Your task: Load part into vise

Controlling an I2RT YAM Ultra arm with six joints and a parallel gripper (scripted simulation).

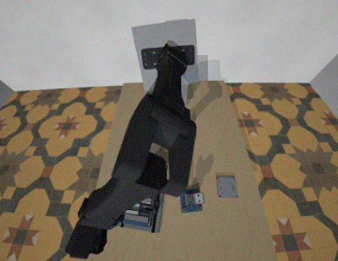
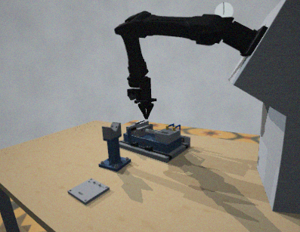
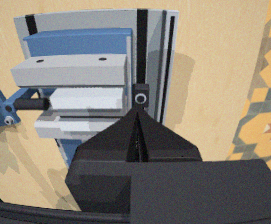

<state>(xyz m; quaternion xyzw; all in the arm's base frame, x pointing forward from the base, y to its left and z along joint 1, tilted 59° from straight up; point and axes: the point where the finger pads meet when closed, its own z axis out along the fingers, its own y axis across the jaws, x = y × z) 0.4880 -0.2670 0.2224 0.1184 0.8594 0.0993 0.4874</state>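
Note:
My gripper (image 2: pixel 146 116) is shut and empty, pointing down just above the far side of the vise (image 2: pixel 155 139). In the wrist view the shut fingertips (image 3: pixel 138 112) hover at the right end of the jaws. A pale block, the part (image 3: pixel 85 98), lies between the two light grey jaws (image 3: pixel 70 71). Its left end is at the dark work stop rod (image 3: pixel 33 103). I cannot make out its slot. The infeed plate (image 2: pixel 88 190) is bare. In the top view the arm hides most of the vise (image 1: pixel 140 215).
The V-block on its blue post (image 2: pixel 112 132) stands between the vise and the infeed plate; it also shows in the top view (image 1: pixel 192 200), beside the plate (image 1: pixel 226 186). A large grey mount (image 2: pixel 282 109) carries the arm at the right.

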